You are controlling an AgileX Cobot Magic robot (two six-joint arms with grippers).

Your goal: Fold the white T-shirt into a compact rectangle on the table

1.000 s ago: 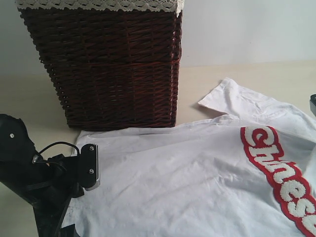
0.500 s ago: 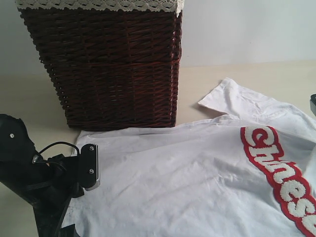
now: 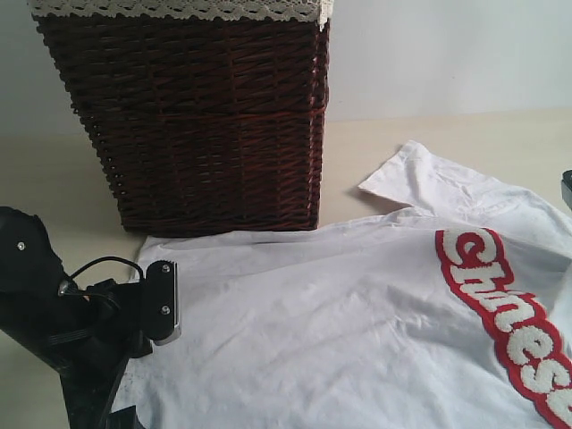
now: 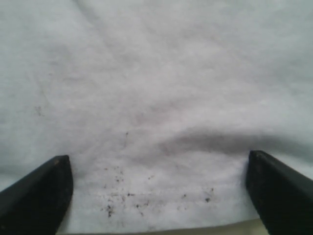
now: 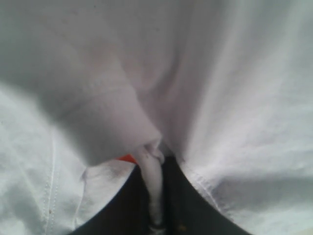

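Looking across the exterior view, I find the white T-shirt (image 3: 340, 322) spread on the table (image 3: 54, 179), filling the lower right and running off the bottom and right borders. Its upper edge passes just in front of the wicker basket (image 3: 197, 116); I cannot tell whether they touch. One sleeve (image 3: 420, 179) points toward the far side, with bare tabletop beyond it up to the wall (image 3: 447, 54). More bare tabletop lies to the left of the basket. The red-edged lettering (image 3: 509, 313) runs diagonally toward the lower right corner. My left arm (image 3: 63, 331) sits at the shirt's lower left edge.

From the left wrist view I get what the exterior camera hides. The left gripper (image 4: 159, 196) is spread wide, its black fingertips (image 4: 39, 193) far apart over the stitched hem. Dark specks (image 4: 115, 208) dot the cloth there, and a sliver of table shows past the hem's edge. I cannot tell whether the tips touch the cloth.

The right wrist view shows the right gripper (image 5: 155, 205) pressed together on a thin ridge of the shirt, with white cloth bunched around it. A spot of red (image 5: 127, 157) peeks from under a fold. In the exterior view that side offers only a dark sliver (image 3: 567, 189) at the right border.
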